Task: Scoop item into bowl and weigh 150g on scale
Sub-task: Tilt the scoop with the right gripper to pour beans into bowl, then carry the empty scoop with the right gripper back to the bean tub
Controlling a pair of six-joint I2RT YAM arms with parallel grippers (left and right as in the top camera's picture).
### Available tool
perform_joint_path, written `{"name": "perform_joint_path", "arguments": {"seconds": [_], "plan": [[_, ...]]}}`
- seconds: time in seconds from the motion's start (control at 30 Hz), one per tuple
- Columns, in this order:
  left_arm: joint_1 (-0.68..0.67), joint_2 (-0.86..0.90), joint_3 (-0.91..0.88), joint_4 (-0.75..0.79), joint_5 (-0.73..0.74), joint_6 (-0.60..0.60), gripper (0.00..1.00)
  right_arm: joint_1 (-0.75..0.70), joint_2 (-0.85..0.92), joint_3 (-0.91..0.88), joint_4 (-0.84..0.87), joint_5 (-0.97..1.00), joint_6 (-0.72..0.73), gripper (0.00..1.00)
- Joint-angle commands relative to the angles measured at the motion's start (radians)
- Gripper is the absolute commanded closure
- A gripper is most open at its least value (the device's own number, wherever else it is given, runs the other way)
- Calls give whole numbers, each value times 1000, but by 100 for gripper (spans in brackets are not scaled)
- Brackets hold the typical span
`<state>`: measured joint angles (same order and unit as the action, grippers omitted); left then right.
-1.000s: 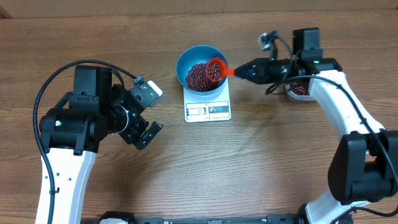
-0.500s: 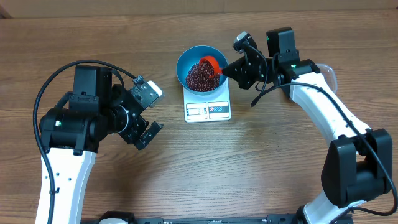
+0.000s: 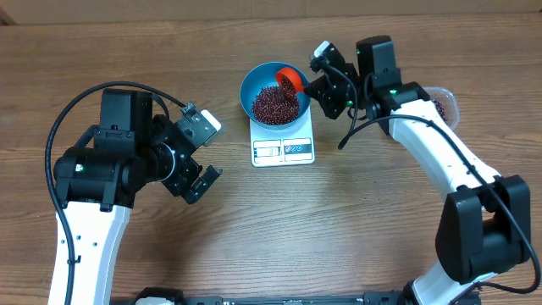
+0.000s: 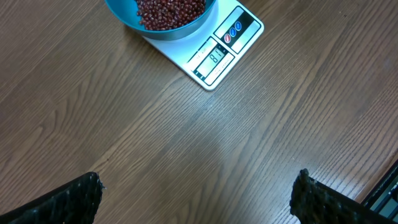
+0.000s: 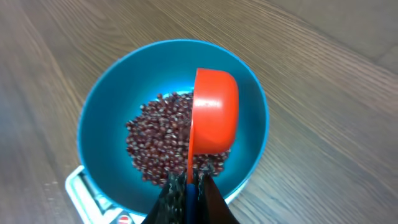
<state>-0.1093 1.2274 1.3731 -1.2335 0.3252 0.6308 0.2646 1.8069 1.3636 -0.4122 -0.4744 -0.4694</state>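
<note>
The blue bowl (image 3: pixel 274 93) (image 5: pixel 112 106) (image 4: pixel 127 15) stands on the white scale (image 3: pixel 284 146) (image 4: pixel 227 43) and holds a pile of dark red beans (image 3: pixel 273 105) (image 5: pixel 158 140) (image 4: pixel 168 11). My right gripper (image 3: pixel 306 87) (image 5: pixel 191 186) is shut on the handle of a red-orange measuring cup (image 3: pixel 290 80) (image 5: pixel 214 112), which is tipped on its side above the beans inside the bowl. My left gripper (image 3: pixel 203 152) (image 4: pixel 196 196) hovers open over bare table left of the scale, holding nothing.
A clear plastic tub (image 3: pixel 444 100) with beans sits at the far right, mostly hidden behind my right arm. Bare wood lies in front of the scale and between the arms.
My right gripper has carried the cup left over the bowl and tipped it on its side, emptying it onto the beans. The left arm has not moved.
</note>
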Motion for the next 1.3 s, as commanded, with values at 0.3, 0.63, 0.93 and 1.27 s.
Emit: {"name": "perform_joint_path", "arguments": {"seconds": [0.3,0.63,0.93,1.27], "plan": [[-2,2,-5,1,0,-10,0,90,-44,31,4,276,-71,96],[-2,2,-5,0,0,-10,0,100,-137,31,5,287,-89,96],[-2,2,-5,1,0,-10,0,100,-185,31,-78,188,-52,96],[-2,2,-5,0,0,-10,0,92,-180,35,-108,185,-56,96]]}}
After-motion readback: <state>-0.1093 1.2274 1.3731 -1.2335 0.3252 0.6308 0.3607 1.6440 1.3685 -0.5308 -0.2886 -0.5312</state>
